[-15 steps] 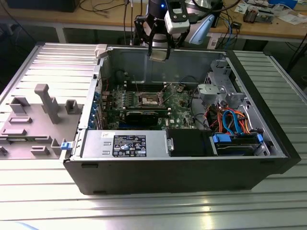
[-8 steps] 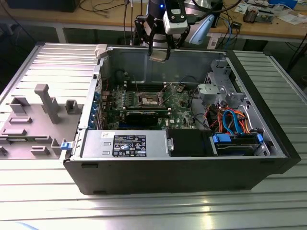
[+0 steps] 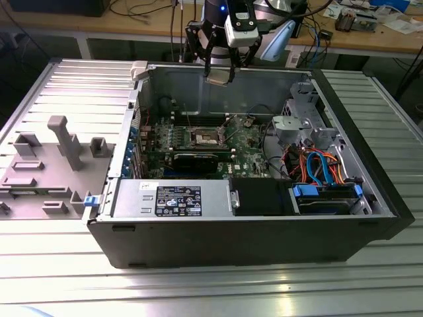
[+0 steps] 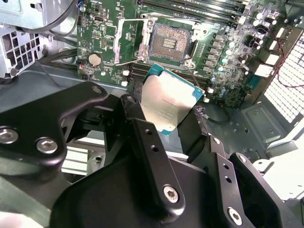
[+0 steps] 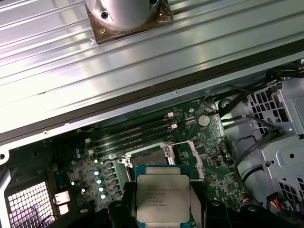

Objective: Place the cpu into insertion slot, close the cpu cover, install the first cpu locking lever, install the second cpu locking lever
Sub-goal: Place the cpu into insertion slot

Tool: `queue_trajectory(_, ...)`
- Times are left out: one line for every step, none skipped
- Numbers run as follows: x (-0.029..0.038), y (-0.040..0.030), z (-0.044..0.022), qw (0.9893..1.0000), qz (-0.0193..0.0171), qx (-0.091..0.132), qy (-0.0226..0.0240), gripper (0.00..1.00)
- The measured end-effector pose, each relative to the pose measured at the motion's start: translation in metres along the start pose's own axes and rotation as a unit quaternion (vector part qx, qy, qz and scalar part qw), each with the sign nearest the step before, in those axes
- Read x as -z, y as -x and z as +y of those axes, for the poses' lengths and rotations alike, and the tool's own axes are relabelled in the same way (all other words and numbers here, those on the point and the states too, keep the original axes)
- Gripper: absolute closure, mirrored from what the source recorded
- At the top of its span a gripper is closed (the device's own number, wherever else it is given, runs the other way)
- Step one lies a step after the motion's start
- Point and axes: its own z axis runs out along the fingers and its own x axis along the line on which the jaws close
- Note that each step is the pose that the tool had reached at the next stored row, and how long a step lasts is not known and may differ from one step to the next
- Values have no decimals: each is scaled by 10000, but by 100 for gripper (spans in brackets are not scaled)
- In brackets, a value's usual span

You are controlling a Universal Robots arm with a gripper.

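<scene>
My gripper (image 3: pixel 219 71) hangs over the rear wall of the open computer case, shut on the cpu (image 3: pixel 218 75). In both wrist views the cpu (image 4: pixel 168 102) (image 5: pixel 163 199) is a flat silver square on a green carrier, pinched at its edges between the black fingers (image 4: pixel 137 114). It is well above the green motherboard (image 3: pixel 248 142) and touches nothing. The insertion slot (image 4: pixel 170 42) (image 5: pixel 151 156) (image 3: pixel 203 137) lies bare, its contact field exposed. The cpu cover (image 4: pixel 117 42) stands swung open beside the slot.
A power supply (image 3: pixel 173 198) and a black box fill the case's near side. A drive cage (image 3: pixel 297 125) and coloured cables (image 3: pixel 320 165) sit at the exterior view's right. Grey fixtures (image 3: pixel 59 142) stand on the ribbed table at the left. Memory slots (image 5: pixel 133 135) run beside the socket.
</scene>
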Motion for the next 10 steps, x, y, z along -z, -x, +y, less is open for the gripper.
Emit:
queue_trajectory(0, 0, 0, 10000, -2, -20, 1, 46)
queue_trajectory(0, 0, 0, 10000, -4, -49, 1, 46)
queue_trajectory(-1, 0, 0, 10000, -7, -85, 2, 46)
queue_trajectory(-1, 0, 0, 9999, -11, -126, 2, 46)
queue_trajectory(-1, 0, 0, 9998, -19, -213, 4, 46)
queue_trajectory(-2, 0, 0, 9995, -28, -314, 6, 46)
queue_trajectory(-3, 0, 0, 9992, -36, -401, 8, 46)
queue_trajectory(-3, 0, -1, 9989, -42, -469, 9, 46)
queue_trajectory(-4, 0, -1, 9984, -50, -555, 10, 46)
queue_trajectory(-7, 0, 0, 9980, -56, -630, 13, 46)
